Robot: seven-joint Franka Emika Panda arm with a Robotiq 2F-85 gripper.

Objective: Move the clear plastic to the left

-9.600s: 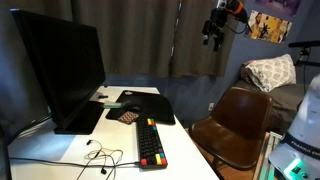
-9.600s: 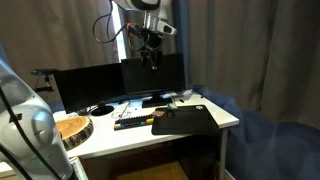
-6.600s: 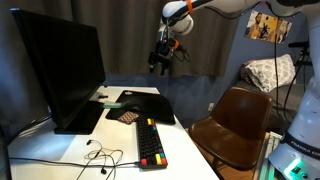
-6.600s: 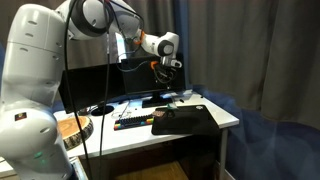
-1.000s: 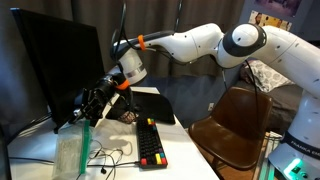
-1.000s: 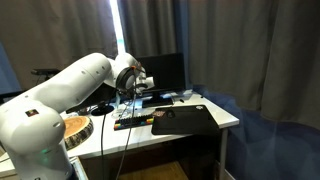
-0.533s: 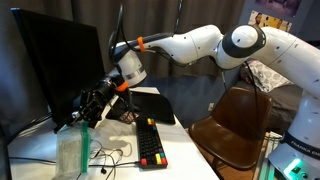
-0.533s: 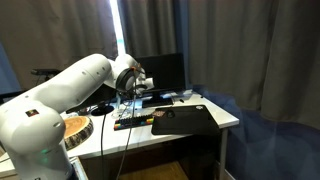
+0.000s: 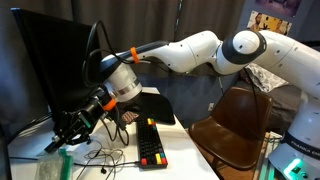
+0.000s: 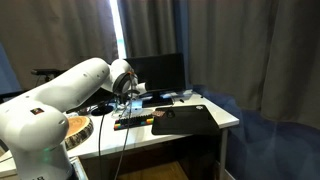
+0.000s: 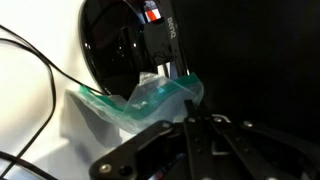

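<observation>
The clear plastic (image 11: 140, 102) is thin, shiny and see-through with a green tint, kinda crumpled in the wrist view. At 12 o'clock from it there's a super glossy black base (image 11: 112, 45). The gripper (image 11: 190, 125) is matt black; metal or hard plastic, can't tell. The arm shell (image 9: 205, 48) is smooth glossy white plastic. The chair (image 9: 235, 118) looks like brown leather with a soft sheen. The mat (image 9: 150, 104) is matt black, the desk (image 9: 190, 165) smooth white, the curtains (image 10: 250, 50) dull dark cloth. The round block (image 10: 70, 127) at 8 o'clock looks like wood.
</observation>
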